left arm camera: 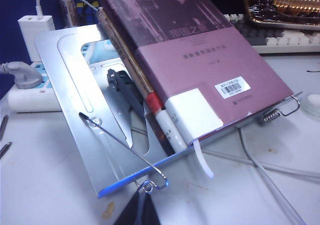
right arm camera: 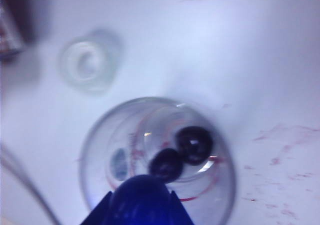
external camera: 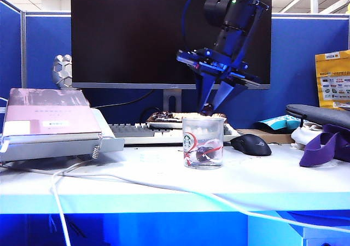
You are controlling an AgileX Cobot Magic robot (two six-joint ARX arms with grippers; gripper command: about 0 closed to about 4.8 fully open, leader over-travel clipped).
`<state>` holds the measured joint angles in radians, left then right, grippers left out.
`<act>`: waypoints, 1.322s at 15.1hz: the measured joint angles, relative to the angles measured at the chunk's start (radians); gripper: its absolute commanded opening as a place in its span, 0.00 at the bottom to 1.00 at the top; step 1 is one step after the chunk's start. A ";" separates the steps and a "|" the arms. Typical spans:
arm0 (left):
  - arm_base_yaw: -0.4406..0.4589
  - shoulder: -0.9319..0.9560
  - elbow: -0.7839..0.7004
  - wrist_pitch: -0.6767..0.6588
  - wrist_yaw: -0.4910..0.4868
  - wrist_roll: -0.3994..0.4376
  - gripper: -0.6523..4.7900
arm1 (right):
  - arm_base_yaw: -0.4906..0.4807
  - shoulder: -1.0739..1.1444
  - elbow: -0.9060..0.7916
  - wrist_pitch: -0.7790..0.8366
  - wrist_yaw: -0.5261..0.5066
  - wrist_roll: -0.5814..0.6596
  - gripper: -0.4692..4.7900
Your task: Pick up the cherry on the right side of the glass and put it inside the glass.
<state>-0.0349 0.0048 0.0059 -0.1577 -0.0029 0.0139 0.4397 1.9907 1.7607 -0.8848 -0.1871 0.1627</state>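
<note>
Cherry sits pinched between the tips of my right claw, a small dark round thing held narrow between the two blue fingers. The claw points down, and the glass stands directly below it on the white desk, its rim just under my fingertips. The cherry is over the mouth of the glass, about level with the rim.

From my right wrist I look straight down past the held cherry into the round opening of the glass. Two dark glossy round shapes show inside that ring. One lies just off my fingertip, and I take it for a cherry already in the glass. The other is close beside it, farther from the claw. The picture is blurred, so I cannot tell how deep either one lies. In the exterior view a dark shape also shows low inside the glass, under the claw.

A black mouse lies on the desk below the right claw and off to its outer side, near the glass but apart from it.

My left claw shows only as a dark sliver at the edge of its wrist view, and its jaws are shut. Ahead of it a purple book leans on a metal stand.
</note>
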 measured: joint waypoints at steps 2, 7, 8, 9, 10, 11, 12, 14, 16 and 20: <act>0.000 0.000 0.000 0.000 0.000 0.000 0.11 | 0.001 0.000 0.000 -0.002 0.003 -0.003 0.74; 0.000 0.000 0.000 0.000 0.000 0.000 0.11 | 0.001 -0.001 0.020 0.013 -0.014 -0.006 0.37; 0.000 0.000 0.000 0.000 0.000 0.000 0.11 | 0.001 -0.006 0.041 0.008 -0.013 -0.006 0.12; 0.000 0.000 0.000 0.000 0.000 0.000 0.11 | 0.001 -0.023 0.077 0.002 0.007 -0.008 0.08; 0.000 0.000 0.000 0.000 0.000 0.000 0.11 | 0.001 -0.053 0.105 0.003 0.024 -0.021 0.08; 0.000 0.000 0.000 0.000 0.000 0.000 0.11 | 0.001 -0.125 0.150 0.005 0.036 -0.031 0.08; 0.000 0.000 0.000 0.000 0.000 0.000 0.11 | 0.001 -0.163 0.172 0.005 0.037 -0.034 0.08; 0.000 0.000 0.000 0.000 0.000 0.000 0.11 | 0.001 -0.299 0.227 0.005 0.037 -0.036 0.08; 0.000 0.000 0.000 0.000 0.000 0.000 0.11 | 0.002 -0.488 0.246 0.001 0.037 -0.043 0.08; 0.000 0.000 0.000 0.000 0.000 0.000 0.11 | 0.002 -0.875 0.251 -0.040 0.129 -0.105 0.08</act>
<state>-0.0349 0.0048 0.0059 -0.1577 -0.0025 0.0135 0.4416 1.1152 2.0117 -0.9249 -0.0582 0.0574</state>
